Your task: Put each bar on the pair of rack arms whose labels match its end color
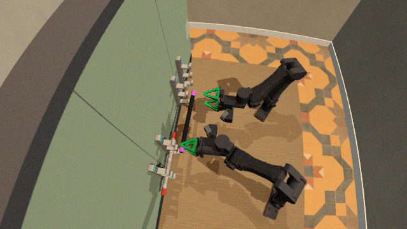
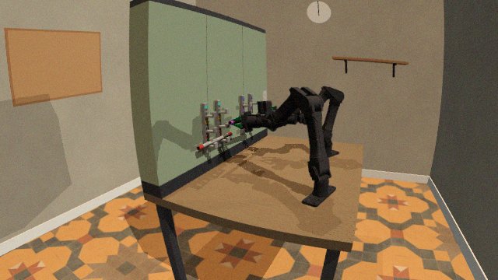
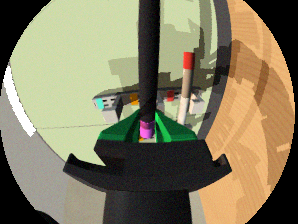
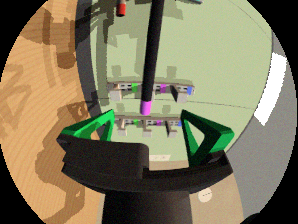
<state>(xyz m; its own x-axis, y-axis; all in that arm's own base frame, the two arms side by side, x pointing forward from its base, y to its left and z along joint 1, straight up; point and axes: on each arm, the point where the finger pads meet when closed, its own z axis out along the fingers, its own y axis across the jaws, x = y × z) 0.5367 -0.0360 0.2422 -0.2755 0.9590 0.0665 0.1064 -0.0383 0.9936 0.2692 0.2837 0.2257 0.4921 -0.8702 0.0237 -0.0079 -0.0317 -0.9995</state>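
A black bar point(image 1: 188, 121) point(image 3: 149, 55) point(image 4: 153, 55) with magenta ends hangs in front of the wall, spanning between the racks. My left gripper point(image 1: 184, 145) point(image 3: 147, 112) is shut on its near magenta end. The far magenta end is free, in front of the right rack point(image 1: 175, 90) point(image 4: 177, 93), whose labels are blue, magenta and green from top down. My right gripper point(image 1: 204, 98) point(image 4: 147, 113) is open and empty, short of that end. A white bar point(image 2: 215, 141) point(image 3: 187, 80) with red ends lies across the lowest, red-labelled arms of the left rack point(image 2: 205, 117), below cyan and orange labels.
The green wall panel point(image 1: 105, 79) point(image 2: 175, 78) stands directly behind both racks. The wooden table top point(image 1: 241, 197) point(image 2: 272, 210) lies below the arms. The rack arms stick out toward the grippers, and the left rack's arms are close to the left fingers.
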